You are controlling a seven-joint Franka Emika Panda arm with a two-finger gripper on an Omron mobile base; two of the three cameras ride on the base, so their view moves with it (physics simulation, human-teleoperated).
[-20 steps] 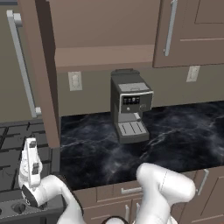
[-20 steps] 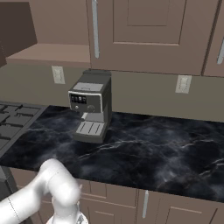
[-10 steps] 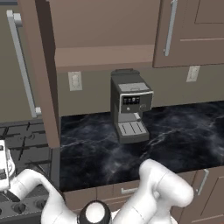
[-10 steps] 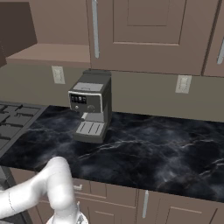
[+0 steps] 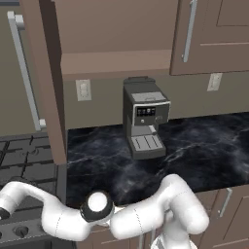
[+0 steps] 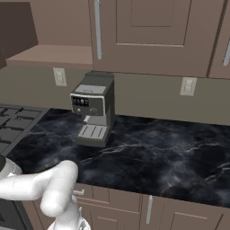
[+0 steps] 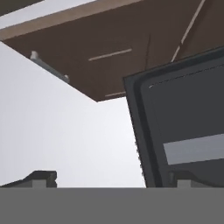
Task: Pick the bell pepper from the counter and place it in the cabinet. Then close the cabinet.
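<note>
Overhead, cabinet (image 5: pixel 112 44) door (image 5: pixel 46 78) ajar, handle (image 5: pixel 24 73) vertical; fingers (image 7: pixel 41 177) apart

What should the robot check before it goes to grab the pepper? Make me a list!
1. Gripper open and empty: ok. The two fingertips stand wide apart with nothing between them.
2. Pepper found: not ok. There is no red pepper on the counter near the coffee machine.
3. Cabinet open: ok. Its door is swung out and the shelf is bare.
4. Arm aimed at the counter: not ok. It is folded low and reaches left over the stove.
5. Way to the shelf free: cannot tell, since the coffee machine stands just below it.
</note>
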